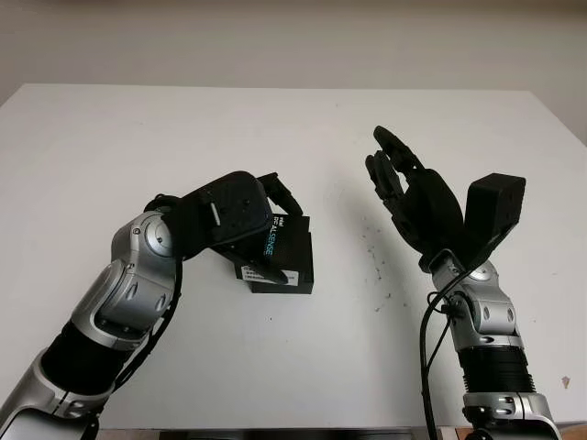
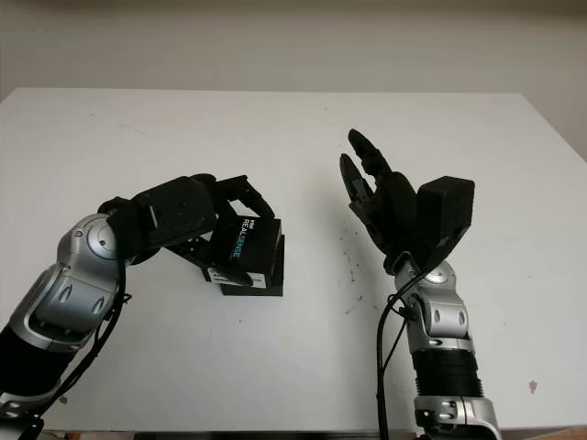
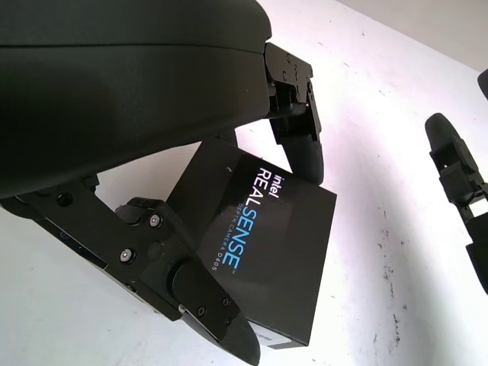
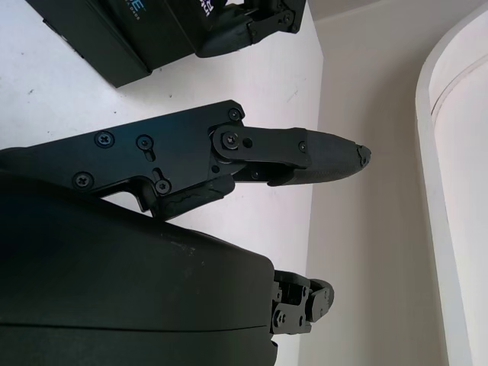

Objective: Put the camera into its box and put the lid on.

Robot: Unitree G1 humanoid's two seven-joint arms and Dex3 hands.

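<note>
Under the left hand [image 1: 240, 218] sits the black box [image 1: 284, 261], lid [image 3: 263, 252] not yet seated, resting on the white table [image 1: 275, 137]; its contents cannot be seen, and no camera is in sight outside it. White and blue "RealSense" lettering runs across the lid, and a white label strip shows on the lid's near side. That hand holds the lid over the box: one finger [image 3: 297, 130] presses the lid's far edge while another [image 3: 194, 305] crosses its near corner, so the fingers are closed around the lid. Its forearm rises from the near left, elbow bent, and its shell covers the box's left end, hiding that part. Well apart to the right of the box, the right hand [image 1: 408, 197] is raised above the table, palm turned toward the box, open and holding nothing, its wrist upright beneath it. Faint dark specks mark the table between the box and the right hand.
</note>
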